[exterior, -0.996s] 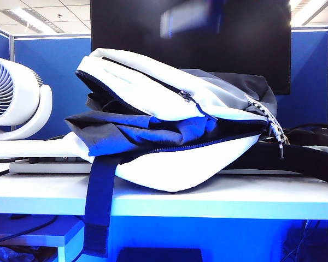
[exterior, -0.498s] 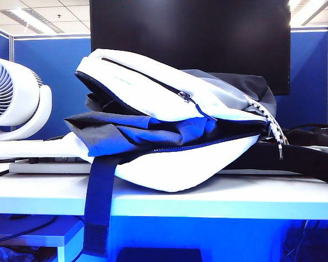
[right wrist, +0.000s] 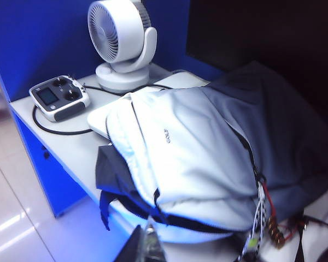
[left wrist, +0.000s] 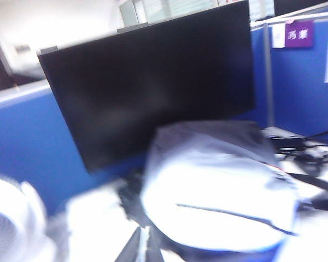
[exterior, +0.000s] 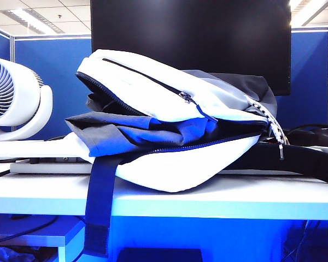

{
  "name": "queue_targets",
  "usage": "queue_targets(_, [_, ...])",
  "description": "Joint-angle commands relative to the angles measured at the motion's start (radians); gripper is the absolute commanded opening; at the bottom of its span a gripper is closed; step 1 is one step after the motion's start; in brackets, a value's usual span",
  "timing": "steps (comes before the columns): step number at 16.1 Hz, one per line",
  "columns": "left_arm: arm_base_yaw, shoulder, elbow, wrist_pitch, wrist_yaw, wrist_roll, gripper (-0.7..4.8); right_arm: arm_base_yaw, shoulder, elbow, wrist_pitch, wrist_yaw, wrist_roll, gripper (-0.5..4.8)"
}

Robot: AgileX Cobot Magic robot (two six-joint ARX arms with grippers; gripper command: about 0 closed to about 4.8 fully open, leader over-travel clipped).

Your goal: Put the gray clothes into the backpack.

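Backpack lengthwise along table, mouth left (clothes protruding); left gripper, right gripper seemingly clenched.

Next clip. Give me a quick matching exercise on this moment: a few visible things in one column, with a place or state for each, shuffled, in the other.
Things:
1. gray clothes
2. backpack
3. fan
4. left gripper

Places or states:
A. shut, above the table
B. lying on its side, zipper open
C. standing beside a handheld controller
D. partly tucked in, sticking out of the opening

Pairs: 1-D, 2-B, 3-C, 4-A
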Motion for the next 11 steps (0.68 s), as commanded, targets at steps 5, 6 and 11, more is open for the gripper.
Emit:
queue_targets(5, [0.000,-0.378,-0.317,-0.020,0.096,-0.275,-0.06,0.001,-0.345,-0.263,0.051,0.000,0.264,-0.01])
queue_targets(6, [0.000,-0.412,-0.347,-0.031,0.117,-0.315,-0.06,0.001,-0.385,-0.299,0.040,-0.013,0.299,-0.01])
queue_targets(11, [0.000,-0.488,-0.460,-0.189,0.175,-0.369,-0.06,0.001,-0.629,-0.549,0.043,0.083,0.347,-0.01])
